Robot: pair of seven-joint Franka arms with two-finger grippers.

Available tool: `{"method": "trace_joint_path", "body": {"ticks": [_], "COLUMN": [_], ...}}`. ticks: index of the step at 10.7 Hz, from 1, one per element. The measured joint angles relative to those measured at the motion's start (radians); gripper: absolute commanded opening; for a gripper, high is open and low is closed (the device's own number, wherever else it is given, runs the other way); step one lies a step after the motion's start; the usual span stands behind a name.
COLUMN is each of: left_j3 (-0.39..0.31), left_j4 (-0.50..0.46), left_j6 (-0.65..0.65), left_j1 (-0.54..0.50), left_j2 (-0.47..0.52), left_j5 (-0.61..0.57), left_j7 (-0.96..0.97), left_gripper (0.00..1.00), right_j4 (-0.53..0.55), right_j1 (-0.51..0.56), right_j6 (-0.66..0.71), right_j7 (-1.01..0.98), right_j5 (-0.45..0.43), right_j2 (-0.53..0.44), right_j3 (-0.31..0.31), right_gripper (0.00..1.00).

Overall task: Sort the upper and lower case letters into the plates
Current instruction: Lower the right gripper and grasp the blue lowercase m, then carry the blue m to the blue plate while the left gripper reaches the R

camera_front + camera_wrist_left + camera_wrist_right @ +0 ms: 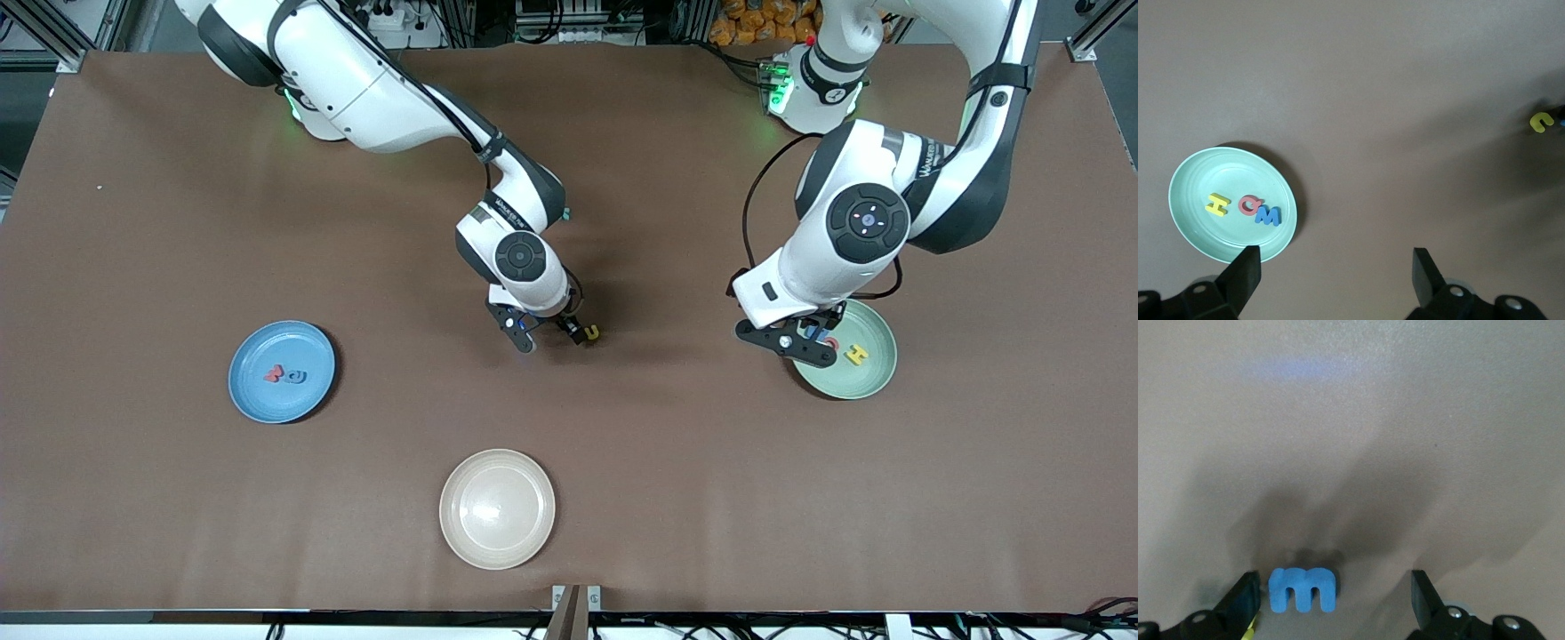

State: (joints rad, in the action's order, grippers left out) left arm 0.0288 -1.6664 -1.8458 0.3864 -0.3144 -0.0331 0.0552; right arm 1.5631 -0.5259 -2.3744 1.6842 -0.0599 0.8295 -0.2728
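Overall, we found a brown table [622, 462] | right gripper [1331, 600] agape around a blue m [1302, 589], unclamped | left gripper [1331, 277] agape, empty, over the table beside the mint plate [1195, 230]

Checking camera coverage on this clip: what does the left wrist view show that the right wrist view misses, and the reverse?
Left wrist view only: the mint plate holding a yellow H, a red Q and a blue M.

Right wrist view only: a blue m on the table between the right claw's open fingers.

Both: a yellow letter by the right claw, bare brown table and that arm's own open claw; the left claw is over the table beside the mint plate.
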Motion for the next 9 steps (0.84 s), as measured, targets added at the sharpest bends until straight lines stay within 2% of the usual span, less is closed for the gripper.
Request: {"method": "trace_joint_path", "body": {"ticks": [1,5,7,9], "left_j3": [0.000,0.003,0.006,0.006], "left_j4": [-0.001,-0.006,-0.010,-0.011], "left_j6": [0.000,0.000,0.000,0.000], "left_j1": [0.006,0.014,0.016,0.018], "left_j2": [0.000,0.000,0.000,0.000], "left_j5": [0.000,0.000,0.000,0.000], "left_j7": [0.009,0.019,0.019,0.020], "left_gripper": [1.00,1.00,1.00,1.00], "right_j4": [-0.001,-0.016,-0.021,-0.026], "right_j1": [0.000,0.000,0.000,0.001], "right_j6": [0.000,-0.005,-0.002,0.000], "right_j7": [0.001,0.006,0.010,0.013], "right_j5": [0.000,0.000,0.000,0.000], "right_j2": [0.002,0.005,0.004,0.003], "right_j3": [0.000,0.000,0.001,0.001], "right_gripper": [0.98,0.50,0.46,0.29]}}
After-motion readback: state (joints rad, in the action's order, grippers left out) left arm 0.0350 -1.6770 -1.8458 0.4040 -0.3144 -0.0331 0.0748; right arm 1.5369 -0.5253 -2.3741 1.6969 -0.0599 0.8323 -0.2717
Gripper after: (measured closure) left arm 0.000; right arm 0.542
